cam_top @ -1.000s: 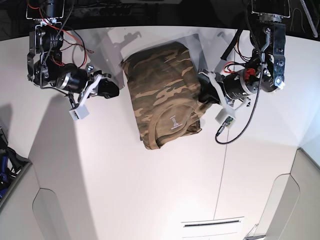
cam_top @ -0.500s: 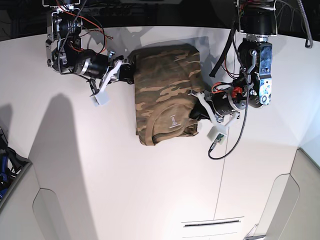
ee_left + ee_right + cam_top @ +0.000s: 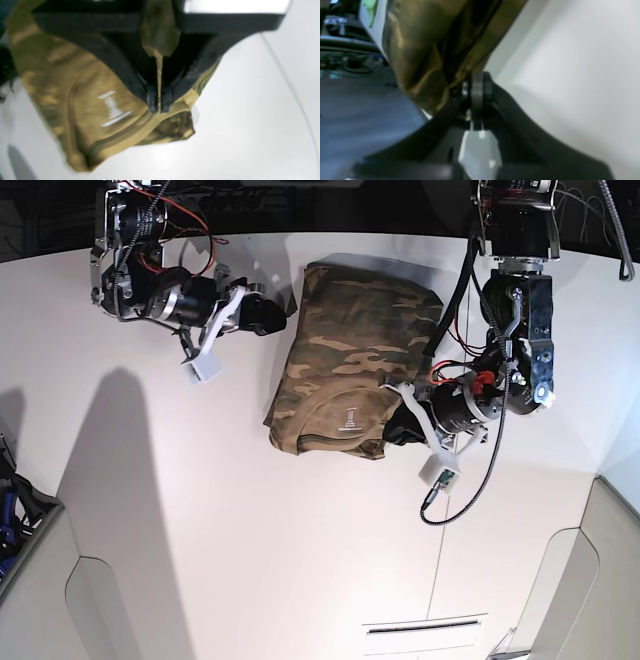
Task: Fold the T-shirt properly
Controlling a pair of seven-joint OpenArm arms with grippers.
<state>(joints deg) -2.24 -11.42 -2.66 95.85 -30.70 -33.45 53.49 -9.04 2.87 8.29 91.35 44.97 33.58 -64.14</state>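
Observation:
The camouflage T-shirt lies folded in a rough rectangle on the white table, with its collar and a small pale mark toward the near end. In the left wrist view, the shirt and its mark fill the left half. My left gripper is shut over the shirt at its near right corner. My right gripper is shut at the shirt's far left edge. I cannot tell whether any of the cloth is pinched in its tips.
The white table spreads toward the near side, with a seam line running down it. A slotted vent sits at the near edge. Dark clutter and cables lie beyond the far edge.
The shirt has shifted to the right and turned slightly. My left gripper has moved a little nearer. My right gripper has moved right along the far left edge.

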